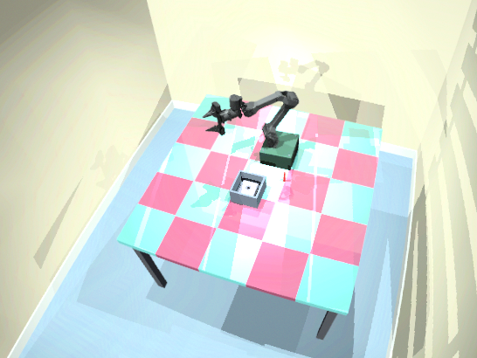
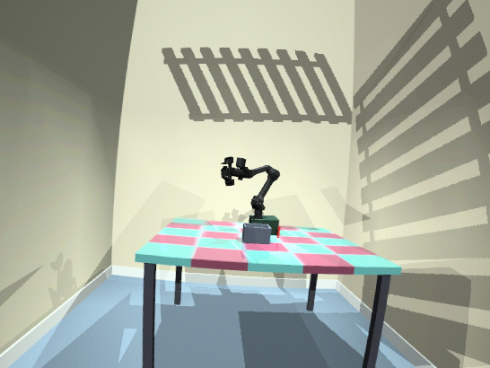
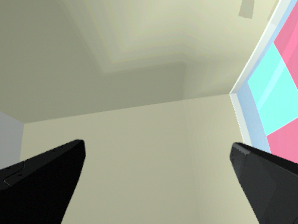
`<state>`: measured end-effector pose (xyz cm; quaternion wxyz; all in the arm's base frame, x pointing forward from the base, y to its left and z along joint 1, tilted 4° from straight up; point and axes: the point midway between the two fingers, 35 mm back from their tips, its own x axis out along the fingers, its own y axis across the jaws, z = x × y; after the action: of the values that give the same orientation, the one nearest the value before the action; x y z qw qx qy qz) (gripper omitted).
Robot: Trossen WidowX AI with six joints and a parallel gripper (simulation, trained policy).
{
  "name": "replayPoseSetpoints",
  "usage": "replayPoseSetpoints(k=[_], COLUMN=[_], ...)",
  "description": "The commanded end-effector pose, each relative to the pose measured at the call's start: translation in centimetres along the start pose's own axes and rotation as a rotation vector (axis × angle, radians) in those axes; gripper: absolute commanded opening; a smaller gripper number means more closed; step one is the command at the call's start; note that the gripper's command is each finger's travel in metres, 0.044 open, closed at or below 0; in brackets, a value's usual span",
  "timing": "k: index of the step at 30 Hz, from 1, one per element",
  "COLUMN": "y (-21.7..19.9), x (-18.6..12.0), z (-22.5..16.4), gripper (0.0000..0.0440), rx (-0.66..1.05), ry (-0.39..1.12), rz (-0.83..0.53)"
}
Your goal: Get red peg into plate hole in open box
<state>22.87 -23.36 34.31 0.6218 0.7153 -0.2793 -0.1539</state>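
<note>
Holding nothing, my gripper (image 1: 211, 121) (image 2: 225, 170) (image 3: 160, 150) hangs high with its fingers spread nearly as wide as they go, while the red peg (image 1: 284, 176) (image 2: 278, 232) stands upright on the table (image 1: 279, 272) (image 2: 220, 257) (image 3: 274, 82), near the open box (image 1: 247, 199) (image 2: 257, 235) and just off the green block (image 1: 277, 157) (image 2: 269, 221). I judge it light, stiff and perhaps a bit slippery – thin enough to tip if nudged – so I'd pinch it squarely by the upper part, leaving its lower end free for the hole. I can read no brand, label or writing.

Top high, exterior low, both facing table (image 1: 279, 275) (image 2: 220, 259), wrist close
</note>
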Motion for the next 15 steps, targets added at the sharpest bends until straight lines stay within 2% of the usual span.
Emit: replayPoseSetpoints(k=[1, 4, 9, 15], y=[0.1, 0.1, -1.4, -5.3], x=[0.1, 0.6, 1.2, 0.9], z=[-0.2, -1.1, -4.0, -8.1], gripper=[0.0413, 0.0440, 0.0440, 0.0440], rx=[0.000, 0.006, 0.001, -0.014], ry=[0.006, 0.027, 0.081, 0.158], rz=[-0.003, -0.024, -0.112, -0.295])
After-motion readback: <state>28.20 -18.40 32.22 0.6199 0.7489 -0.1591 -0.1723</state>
